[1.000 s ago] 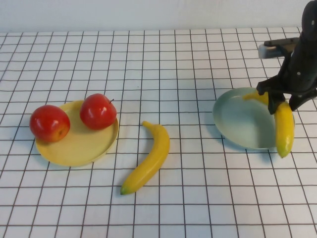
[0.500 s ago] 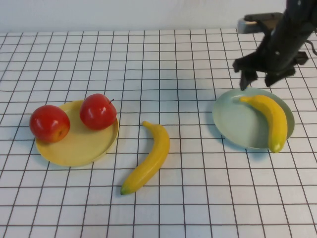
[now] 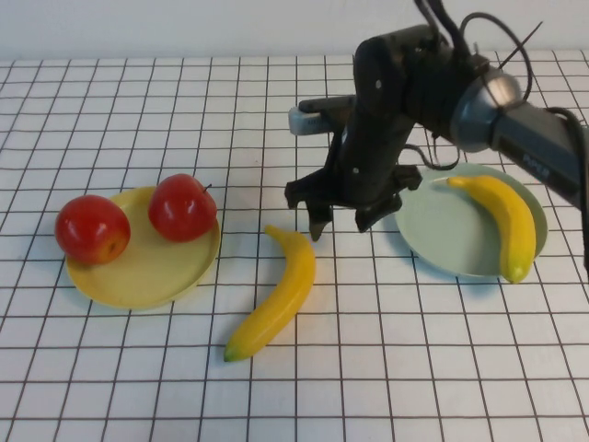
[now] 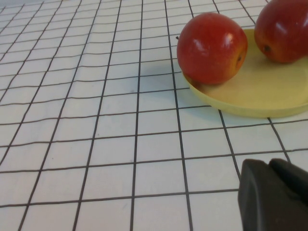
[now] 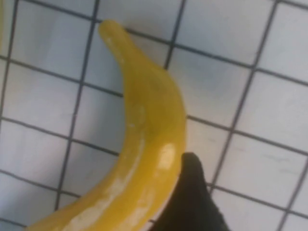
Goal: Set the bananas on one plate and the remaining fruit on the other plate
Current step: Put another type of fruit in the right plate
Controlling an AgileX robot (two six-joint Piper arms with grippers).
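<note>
One banana [image 3: 508, 223] lies on the pale blue-green plate [image 3: 442, 230] at the right. The other banana [image 3: 276, 296] lies on the table in the middle; it also shows in the right wrist view [image 5: 144, 144]. My right gripper [image 3: 340, 224] hovers open and empty just above this banana's far tip, one finger [image 5: 191, 197] beside it. Two red apples [image 3: 92, 228] [image 3: 182, 207] sit on the pale yellow plate [image 3: 138, 272] at the left, and the left wrist view shows them [image 4: 211, 48] [image 4: 284, 29] too. My left gripper [image 4: 269, 166] is shut, low over the table near the yellow plate [image 4: 250, 98].
The table is a white cloth with a black grid. A white wall runs along the far edge. The right arm [image 3: 515, 120] reaches in from the right, passing over the back of the blue-green plate.
My right gripper let go of the banana, which now lies on the blue-green plate. The gripper rose, then swung left to the banana on the table.
</note>
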